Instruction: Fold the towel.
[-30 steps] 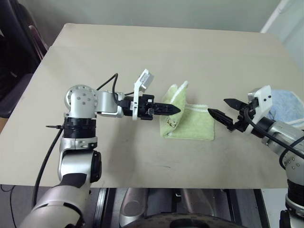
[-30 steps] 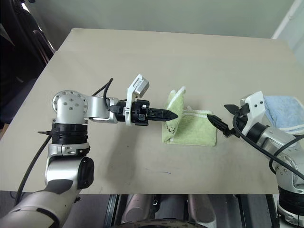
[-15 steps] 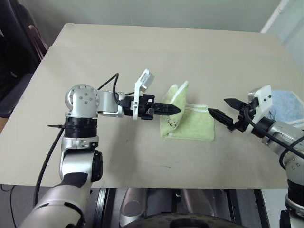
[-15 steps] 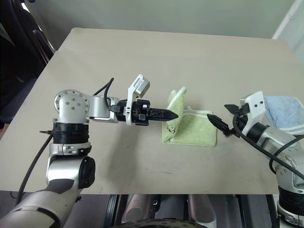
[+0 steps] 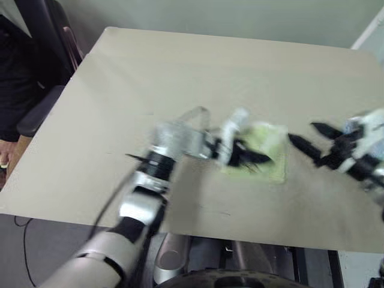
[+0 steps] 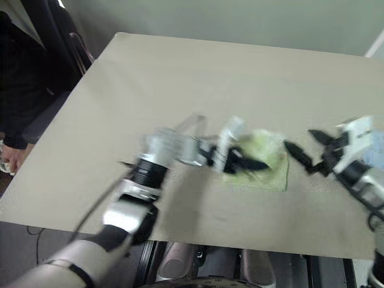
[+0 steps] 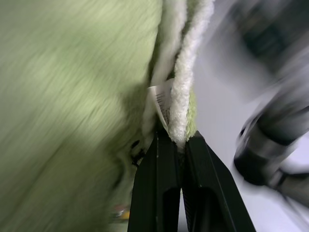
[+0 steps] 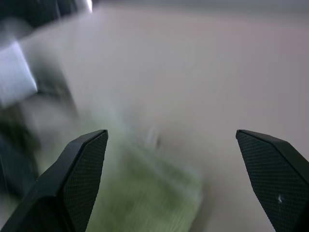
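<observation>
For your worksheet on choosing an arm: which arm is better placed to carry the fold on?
Left. The left gripper is shut on the towel edge, over the cloth. The right gripper is open and empty, beside the towel.

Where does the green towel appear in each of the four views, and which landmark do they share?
Left eye view: towel right of centre on the table, under the left gripper.
Right eye view: right of centre, between both grippers.
Left wrist view: most of the picture; its white edge is pinched by the shut fingers.
Right wrist view: a green blur between the open fingers.
Shared landmark: the left gripper.
</observation>
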You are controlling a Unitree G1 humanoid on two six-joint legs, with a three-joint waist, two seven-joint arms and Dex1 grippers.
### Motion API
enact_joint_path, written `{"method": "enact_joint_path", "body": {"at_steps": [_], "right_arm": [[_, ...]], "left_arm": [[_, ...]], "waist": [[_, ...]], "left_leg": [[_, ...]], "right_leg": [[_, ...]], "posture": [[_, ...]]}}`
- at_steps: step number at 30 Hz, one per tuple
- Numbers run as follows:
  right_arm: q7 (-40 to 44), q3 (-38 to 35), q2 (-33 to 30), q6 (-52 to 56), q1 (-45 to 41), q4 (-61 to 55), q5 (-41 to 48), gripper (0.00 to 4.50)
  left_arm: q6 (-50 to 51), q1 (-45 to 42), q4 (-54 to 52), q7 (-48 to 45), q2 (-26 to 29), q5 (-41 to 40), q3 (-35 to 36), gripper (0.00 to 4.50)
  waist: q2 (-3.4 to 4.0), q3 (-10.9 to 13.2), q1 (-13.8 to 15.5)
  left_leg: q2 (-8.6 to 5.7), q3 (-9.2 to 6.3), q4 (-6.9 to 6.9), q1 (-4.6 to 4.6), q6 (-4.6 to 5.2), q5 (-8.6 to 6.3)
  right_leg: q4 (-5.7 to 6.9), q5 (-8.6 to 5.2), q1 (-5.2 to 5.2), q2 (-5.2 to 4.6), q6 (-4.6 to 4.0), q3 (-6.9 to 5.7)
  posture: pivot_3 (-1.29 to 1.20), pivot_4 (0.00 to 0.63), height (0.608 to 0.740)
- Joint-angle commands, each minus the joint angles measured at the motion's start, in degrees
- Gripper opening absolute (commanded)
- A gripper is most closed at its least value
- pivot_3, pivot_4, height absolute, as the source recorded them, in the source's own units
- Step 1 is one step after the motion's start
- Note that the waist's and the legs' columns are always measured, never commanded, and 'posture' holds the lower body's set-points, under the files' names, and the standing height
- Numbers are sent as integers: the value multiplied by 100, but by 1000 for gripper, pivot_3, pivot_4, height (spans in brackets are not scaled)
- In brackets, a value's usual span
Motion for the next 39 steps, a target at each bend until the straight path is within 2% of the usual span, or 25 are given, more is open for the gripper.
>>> {"method": "enact_joint_path", "body": {"at_steps": [1,5,12,22,30,39], "right_arm": [[-15,-231,-86,5,138,-192,347,4500],[-88,-218,-159,-31,170,-183,449,4500],[-138,-190,-273,-88,218,-138,480,4500],[-138,-135,-292,-136,239,-99,457,4500],[-136,30,-291,-247,220,-2,327,4500],[-134,-32,-320,-291,373,-18,314,4500]], "left_arm": [[-413,-176,58,-431,188,333,63,27],[-540,-202,169,-681,148,565,6,27],[-674,-361,361,-855,38,810,247,27],[-719,-788,408,-711,315,987,986,27],[-639,-938,173,-686,419,1063,1112,27],[161,-1156,-611,-731,1637,673,1920,27]], "waist": [[-44,1,-194],[-9,-1,-232],[-8,0,-178],[-8,0,-177],[-8,0,-176],[-7,-1,-212]], "left_leg": [[5,5,0,8,-14,-7],[3,2,-16,17,8,8],[-13,-5,-23,10,38,30],[-28,3,-23,8,48,32],[-33,6,-23,4,50,31],[-30,8,-29,8,49,32]], "right_leg": [[-2,-9,1,1,16,-5],[-2,-11,4,-1,31,-10],[-2,-6,14,-27,50,-12],[-3,-8,13,-54,67,-21],[-5,-12,12,-61,77,-21],[-4,-9,7,-58,76,-22]], "posture": [[0,150,697],[0,150,697],[0,150,697],[0,150,697],[0,150,697],[0,150,697]]}}
